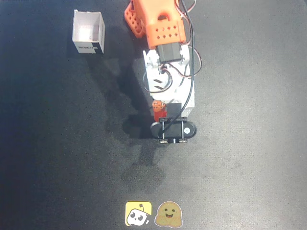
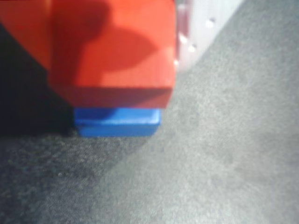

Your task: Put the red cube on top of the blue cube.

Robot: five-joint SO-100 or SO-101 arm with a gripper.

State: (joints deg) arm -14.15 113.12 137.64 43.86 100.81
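In the wrist view the red cube (image 2: 112, 46) fills the upper left, pressed between an orange finger (image 2: 23, 32) on its left and a pale finger (image 2: 194, 28) on its right. My gripper (image 2: 117, 60) is shut on it. Directly beneath, the blue cube (image 2: 117, 122) rests on the table, with only its front edge and a strip of its top showing. I cannot tell whether the two cubes touch. In the overhead view the gripper (image 1: 159, 113) points down at mid-table with a patch of the red cube (image 1: 159, 114) visible, and the blue cube is hidden under the arm.
The arm's orange base (image 1: 158, 21) is at the top centre of the dark table (image 1: 249, 158). A white open box (image 1: 88, 31) stands at the upper left. Two stickers (image 1: 152, 213) lie at the bottom edge. The black wrist camera (image 1: 173, 130) juts out below the gripper.
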